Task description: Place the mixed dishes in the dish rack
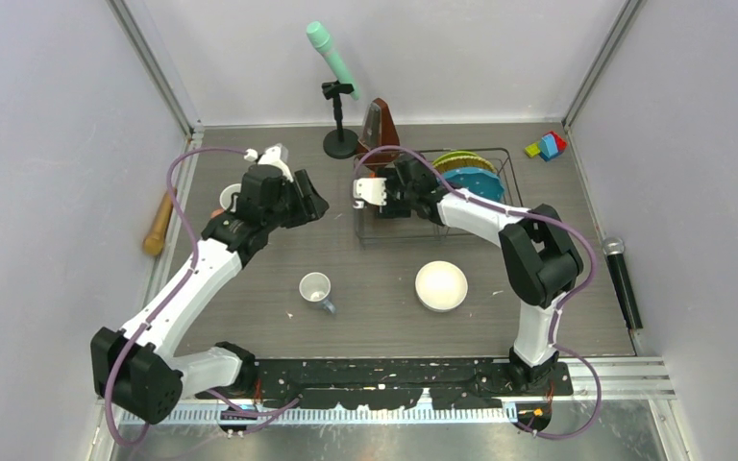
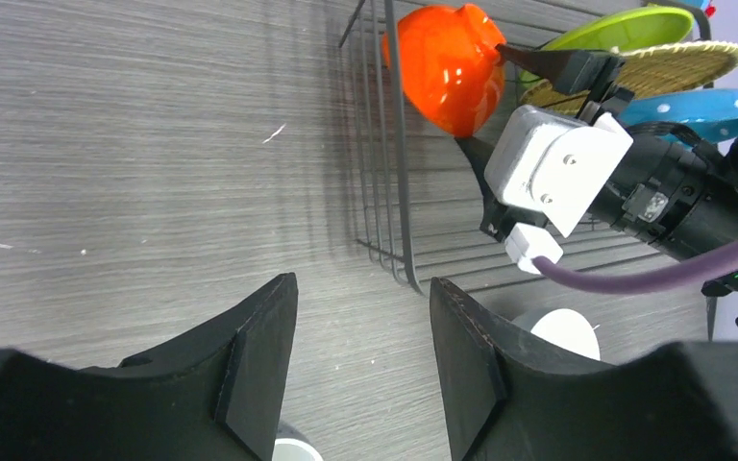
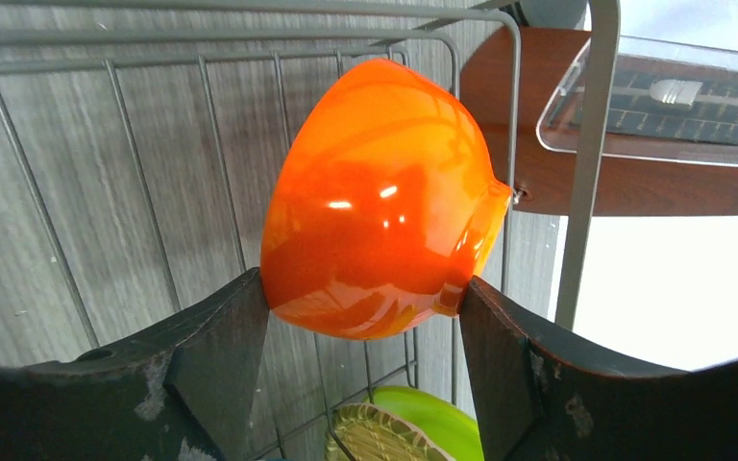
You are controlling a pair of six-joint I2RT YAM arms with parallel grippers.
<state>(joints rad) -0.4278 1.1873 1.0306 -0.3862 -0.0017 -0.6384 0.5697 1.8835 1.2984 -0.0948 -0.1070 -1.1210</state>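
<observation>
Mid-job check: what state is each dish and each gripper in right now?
Orange bowl: tipped sideways in the rack, gripped.
Right gripper: shut on the orange bowl.
Left gripper: open, empty.
Green plate: on edge in the rack.
Yellow-rimmed plate: on edge in the rack.
Blue dotted plate: on edge in the rack.
White bowl: on the table, not loaded.
White cup: on the table, not loaded.

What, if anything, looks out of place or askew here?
Nothing looks spilled or broken. Only the orange bowl is askew: tipped on its side, pinched by the right hand over the end of the dish rack, so not yet set down.
</observation>
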